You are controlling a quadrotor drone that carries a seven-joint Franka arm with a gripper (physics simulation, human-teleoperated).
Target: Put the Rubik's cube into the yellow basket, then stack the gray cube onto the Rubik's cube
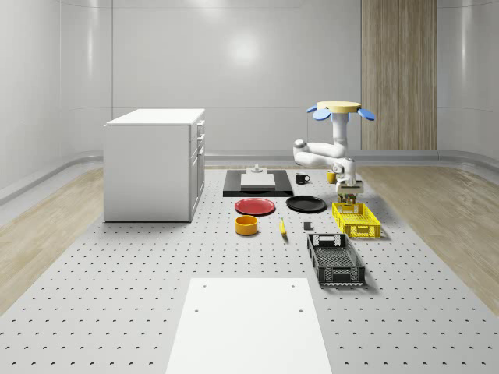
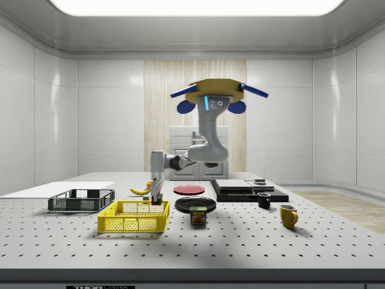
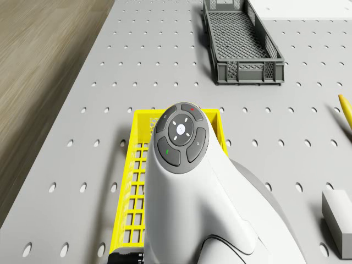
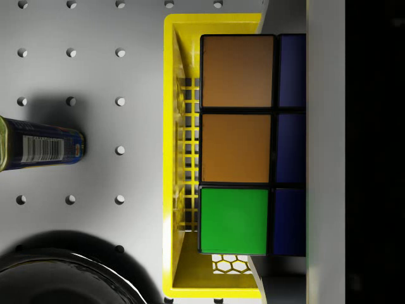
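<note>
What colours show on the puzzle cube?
Orange, green and dark blue squares on the Rubik's cube, best in the wrist view.

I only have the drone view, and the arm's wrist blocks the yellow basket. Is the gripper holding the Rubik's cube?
Observer: Yes. The wrist view shows the Rubik's cube held over one end of the yellow basket.
Operator: Is it down inside?
Observer: In the side view the gripper holds it at about rim height. I cannot tell whether it touches the floor of the basket.
Operator: Where is the drone?
Observer: The drone hovers above the table, to the side view's right of the basket.
</note>
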